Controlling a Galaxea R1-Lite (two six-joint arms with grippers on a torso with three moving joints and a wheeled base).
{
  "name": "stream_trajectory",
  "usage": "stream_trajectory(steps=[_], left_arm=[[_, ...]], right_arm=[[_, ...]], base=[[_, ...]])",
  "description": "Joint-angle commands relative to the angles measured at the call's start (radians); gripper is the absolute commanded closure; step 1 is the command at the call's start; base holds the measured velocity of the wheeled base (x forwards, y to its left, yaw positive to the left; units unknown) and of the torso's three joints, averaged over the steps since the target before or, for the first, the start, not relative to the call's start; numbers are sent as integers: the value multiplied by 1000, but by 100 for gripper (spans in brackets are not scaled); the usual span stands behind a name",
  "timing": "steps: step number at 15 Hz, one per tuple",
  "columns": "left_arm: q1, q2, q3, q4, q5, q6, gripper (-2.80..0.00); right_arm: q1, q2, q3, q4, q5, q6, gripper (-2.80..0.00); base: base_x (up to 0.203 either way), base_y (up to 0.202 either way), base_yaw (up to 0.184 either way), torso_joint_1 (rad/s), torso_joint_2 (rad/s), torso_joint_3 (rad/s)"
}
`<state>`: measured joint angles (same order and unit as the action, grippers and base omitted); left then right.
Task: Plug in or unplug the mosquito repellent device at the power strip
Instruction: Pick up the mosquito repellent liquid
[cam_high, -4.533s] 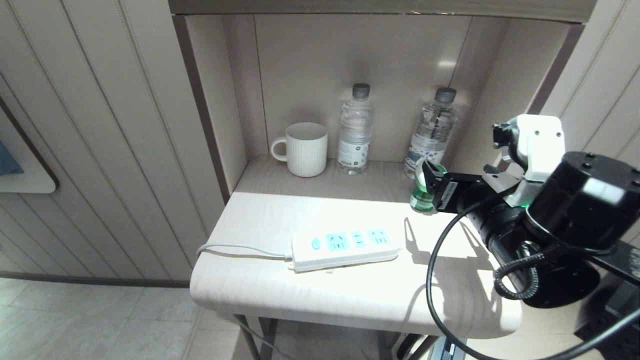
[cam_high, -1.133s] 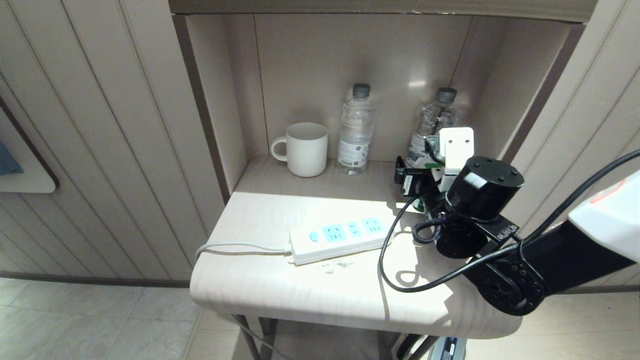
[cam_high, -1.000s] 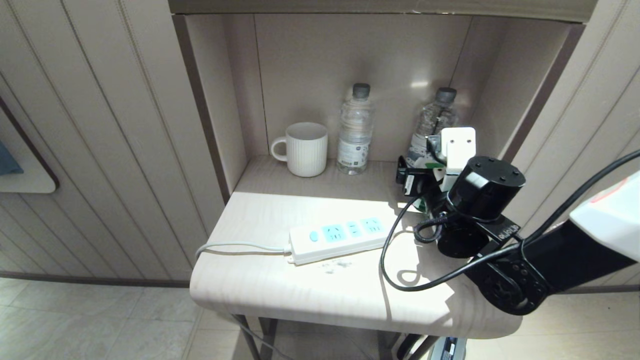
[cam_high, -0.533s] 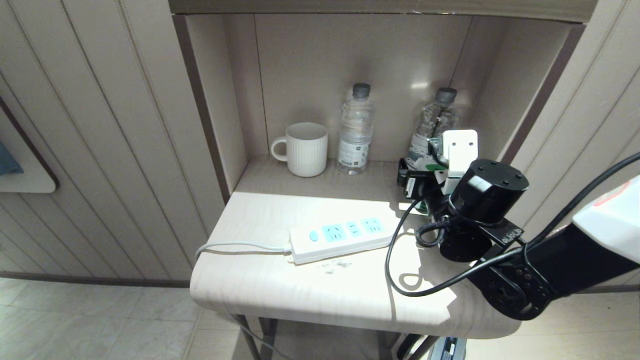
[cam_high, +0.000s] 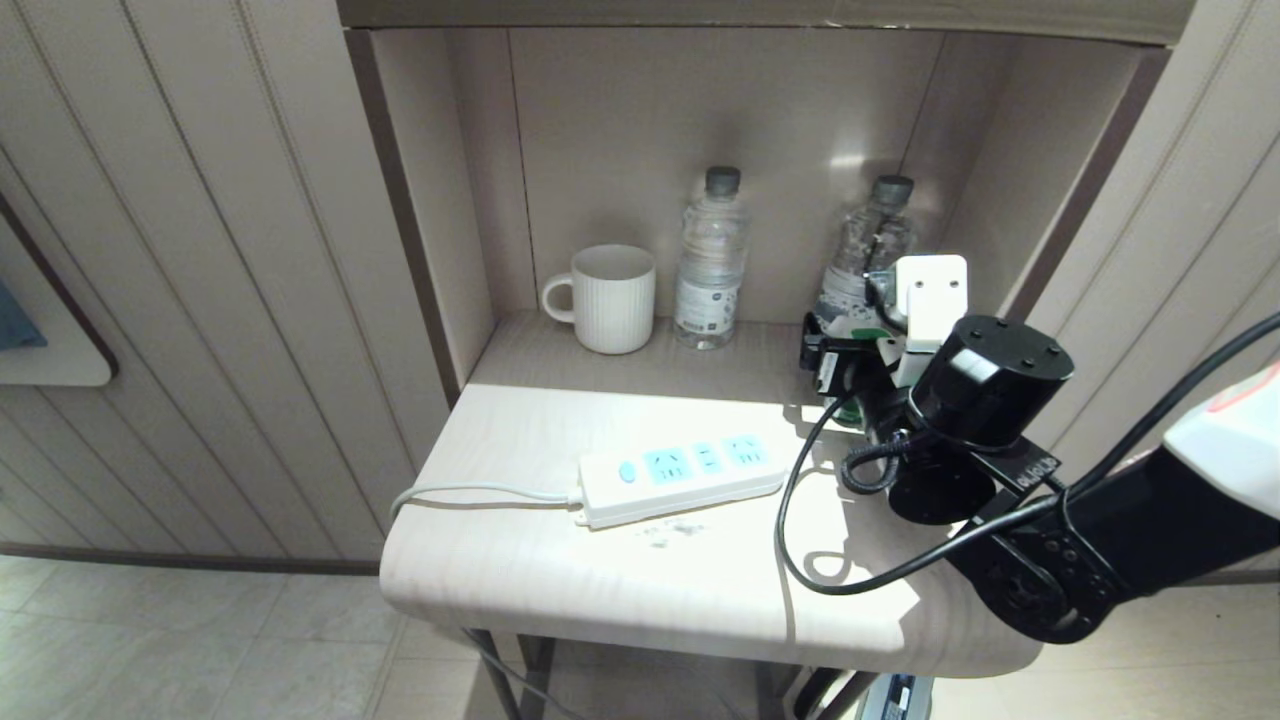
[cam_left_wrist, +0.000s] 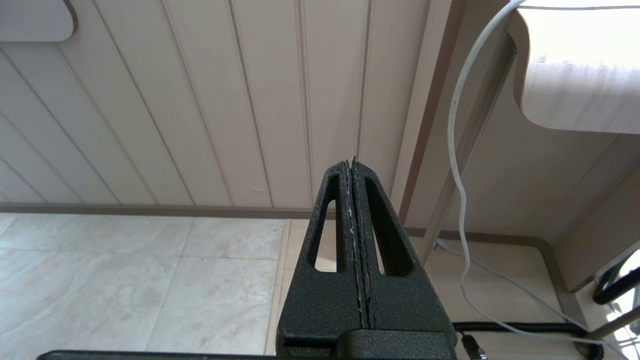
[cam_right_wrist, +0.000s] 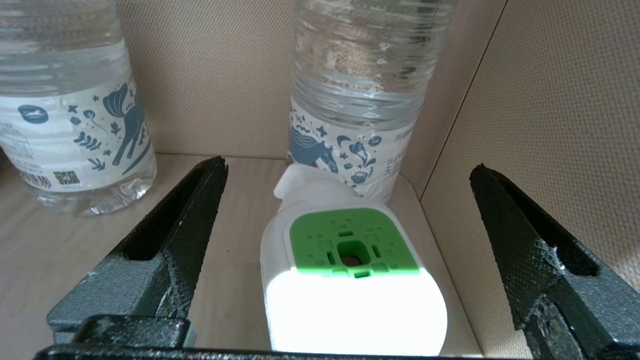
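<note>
Alcove shelf (cam_high: 640, 375): right claw (cam_right_wrist: 345, 200) spread wide astride mosquito repellent device (cam_right_wrist: 352, 280), untouched; left claw (cam_left_wrist: 352, 165) pressed together, parked low

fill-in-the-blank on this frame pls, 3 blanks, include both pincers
1. The right pincer is ____ around the mosquito repellent device.
2. The left pincer, parked low beside the table, is ____.
3. All sockets on the power strip are ____.

Missing words: open; shut; empty
</note>
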<state>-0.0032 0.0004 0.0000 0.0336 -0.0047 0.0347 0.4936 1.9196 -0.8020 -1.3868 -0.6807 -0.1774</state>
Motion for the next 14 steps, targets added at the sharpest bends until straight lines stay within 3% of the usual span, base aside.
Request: stream_trajectory(steps=[1, 14], left_arm=[[0, 0, 0, 0, 0, 1, 0], [0, 0, 0, 0, 0, 1, 0]], right_arm=[[0, 3, -8, -5, -3, -2, -280], [-24, 18, -34, 0, 6, -14, -280]], base=[[0, 0, 0, 0, 0, 0], [0, 0, 0, 0, 0, 0]])
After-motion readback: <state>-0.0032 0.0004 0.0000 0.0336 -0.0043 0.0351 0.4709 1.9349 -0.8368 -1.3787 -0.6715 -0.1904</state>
